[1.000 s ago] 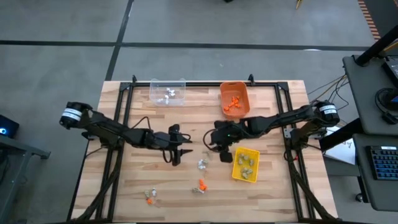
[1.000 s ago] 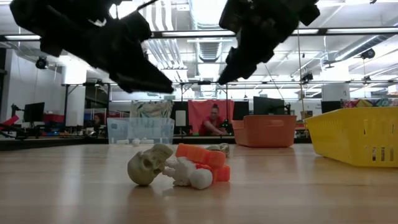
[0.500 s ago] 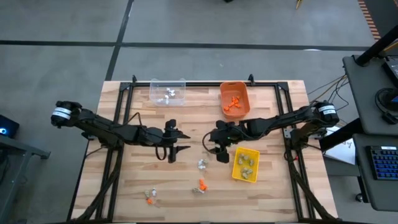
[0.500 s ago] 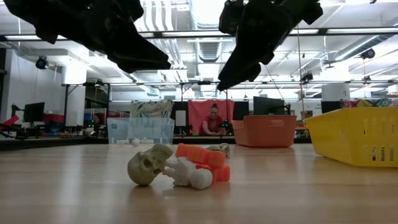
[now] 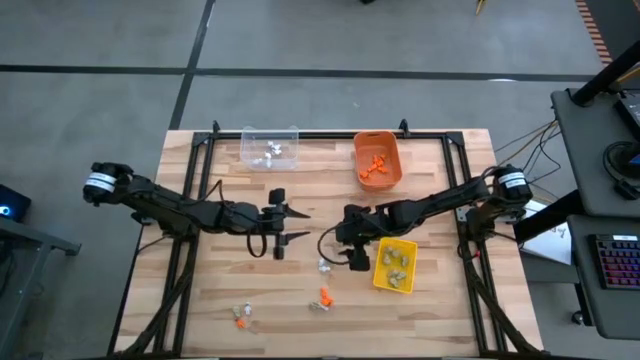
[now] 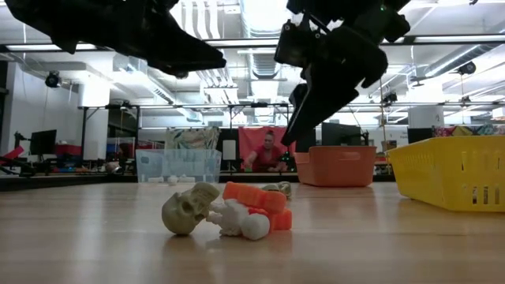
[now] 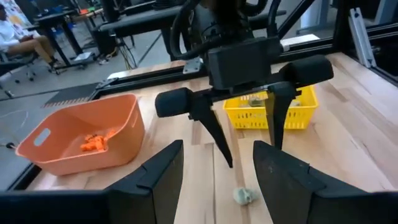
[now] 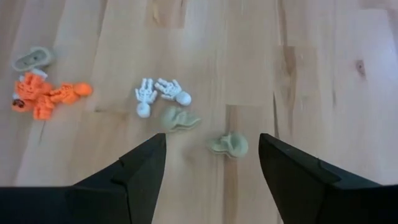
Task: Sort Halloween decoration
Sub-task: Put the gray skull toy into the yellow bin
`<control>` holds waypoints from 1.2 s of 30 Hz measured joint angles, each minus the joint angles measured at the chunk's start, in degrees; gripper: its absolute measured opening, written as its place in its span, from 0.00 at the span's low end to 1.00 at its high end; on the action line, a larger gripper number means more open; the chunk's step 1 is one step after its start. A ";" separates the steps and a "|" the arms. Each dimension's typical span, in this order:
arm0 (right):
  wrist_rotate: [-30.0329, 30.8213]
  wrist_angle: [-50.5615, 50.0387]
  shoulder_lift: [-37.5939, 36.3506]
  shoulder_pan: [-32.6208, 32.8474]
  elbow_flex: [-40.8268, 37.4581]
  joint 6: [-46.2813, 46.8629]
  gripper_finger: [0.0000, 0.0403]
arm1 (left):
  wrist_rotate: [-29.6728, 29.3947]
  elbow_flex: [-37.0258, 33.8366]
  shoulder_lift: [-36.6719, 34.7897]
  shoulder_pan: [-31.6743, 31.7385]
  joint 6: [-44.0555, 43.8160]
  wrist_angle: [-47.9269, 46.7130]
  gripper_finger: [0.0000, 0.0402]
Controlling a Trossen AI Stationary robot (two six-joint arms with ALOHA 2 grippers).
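**Hovering over the loose trinkets, both end effectors released**

Hanging above the middle of the table (image 5: 440,300), the right end effector (image 5: 352,248) has its two fingers spread wide and carries nothing; in its wrist view a tan-grey skull (image 8: 229,145) lies on the wood between the fingertips, with two small white skeletons (image 8: 160,94) and another tan-grey piece (image 8: 178,119) just beside it, and an orange cluster (image 8: 46,96) farther off. The left end effector (image 5: 284,224) hangs a little to the left of the right one, its fingers also apart and empty, raised off the table in the low view.

The Halloween decoration is scattered in several spots. A small group (image 5: 325,265) lies just below the right end effector, another (image 5: 321,298) nearer the front edge, and a third (image 5: 241,317) at the front left. In the low view a tan skull (image 6: 188,210), a white skeleton (image 6: 241,222) and an orange piece (image 6: 259,201) touch one another.

Orange trinkets sit in the orange bin (image 5: 377,160), pale ones in the clear bin (image 5: 270,148), and tan-grey ones in the yellow bin (image 5: 394,264).
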 joint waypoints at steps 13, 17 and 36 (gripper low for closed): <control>1.18 2.60 6.37 -0.63 -0.07 -9.54 0.60 | -0.12 0.00 0.24 0.33 0.27 0.68 0.44; 1.62 3.01 8.43 -1.77 -0.07 -10.24 0.60 | -0.12 0.00 0.24 0.33 0.06 0.67 0.44; -0.74 6.45 12.61 -3.58 0.04 -10.37 0.52 | -0.11 0.00 0.24 0.33 -1.02 0.63 0.44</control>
